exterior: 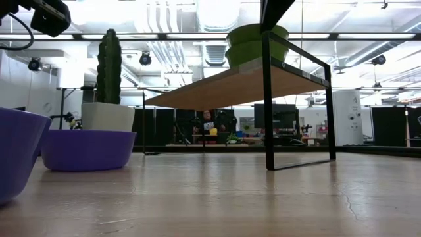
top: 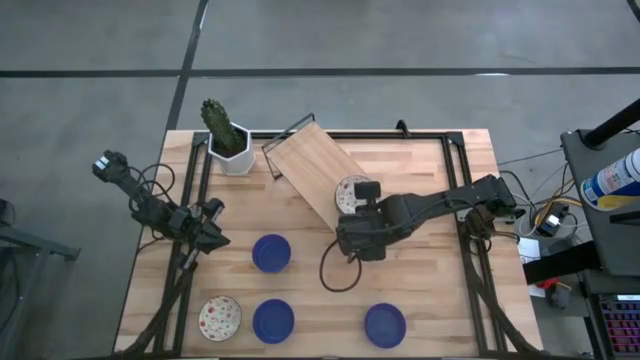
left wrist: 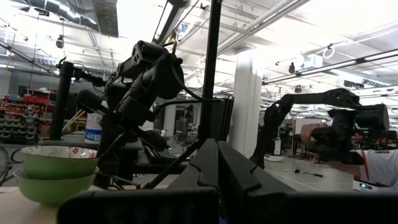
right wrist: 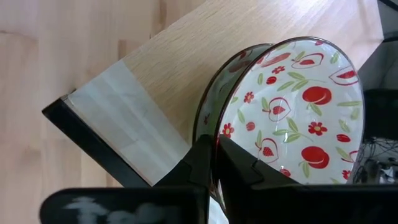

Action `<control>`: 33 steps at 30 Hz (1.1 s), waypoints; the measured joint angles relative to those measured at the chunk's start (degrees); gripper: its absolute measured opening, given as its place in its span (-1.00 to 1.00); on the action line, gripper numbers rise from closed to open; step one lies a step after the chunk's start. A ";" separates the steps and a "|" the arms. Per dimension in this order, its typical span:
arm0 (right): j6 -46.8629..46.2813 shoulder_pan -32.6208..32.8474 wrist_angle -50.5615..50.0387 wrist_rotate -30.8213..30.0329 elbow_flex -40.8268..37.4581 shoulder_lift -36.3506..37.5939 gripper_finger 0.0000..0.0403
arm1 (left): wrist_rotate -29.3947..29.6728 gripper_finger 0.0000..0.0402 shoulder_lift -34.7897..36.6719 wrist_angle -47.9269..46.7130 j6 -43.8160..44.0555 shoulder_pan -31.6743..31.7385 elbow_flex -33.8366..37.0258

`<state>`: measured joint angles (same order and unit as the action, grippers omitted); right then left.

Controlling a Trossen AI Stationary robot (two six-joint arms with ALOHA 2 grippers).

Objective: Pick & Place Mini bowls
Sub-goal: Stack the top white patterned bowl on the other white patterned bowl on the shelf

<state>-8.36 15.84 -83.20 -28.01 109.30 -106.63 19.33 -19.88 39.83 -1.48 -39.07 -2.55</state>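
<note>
Two cream mini bowls with a red-and-green pattern sit stacked on the slanted wooden shelf [top: 305,165]; the top bowl [right wrist: 292,106] rests in the lower bowl [right wrist: 214,93]. Their green undersides [exterior: 256,43] show in the low view. A third patterned bowl [top: 220,318] and three blue bowls [top: 271,252] [top: 273,320] [top: 385,324] rest on the table. My right gripper [top: 362,205] is at the stacked bowls, shut on the top one. My left gripper [top: 208,236] waits shut at the table's left side, touching nothing. My right gripper pinches the top patterned bowl by its rim [right wrist: 219,134], one finger [right wrist: 199,158] outside the bowl and one inside. The fingers come down from above. The bowl stays nested in the lower bowl on the shelf, level in the low view.
A white pot with a cactus [top: 228,140] stands at the far left beside the shelf. The shelf's black metal frame [exterior: 267,99] stands on the table. A black cable [top: 335,275] loops under the right arm. Bare wood lies between the blue bowls and at the table's right.
</note>
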 joint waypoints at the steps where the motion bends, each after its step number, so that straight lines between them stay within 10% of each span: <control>1: -0.28 0.00 0.09 -0.01 0.00 0.00 -0.88 | 0.00 -1.00 0.00 0.00 0.00 -0.02 0.00; 15: -0.40 0.23 -0.83 -0.20 2.01 0.07 -0.48 | 0.01 -1.00 0.00 -0.01 0.02 0.00 0.01; 33: -2.54 0.76 -3.77 -3.11 0.54 0.00 -0.81 | 0.00 -1.00 0.00 0.00 0.44 0.00 0.00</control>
<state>-10.90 16.60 -86.98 -31.12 109.83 -106.63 19.33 -19.88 39.83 -1.03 -39.07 -2.54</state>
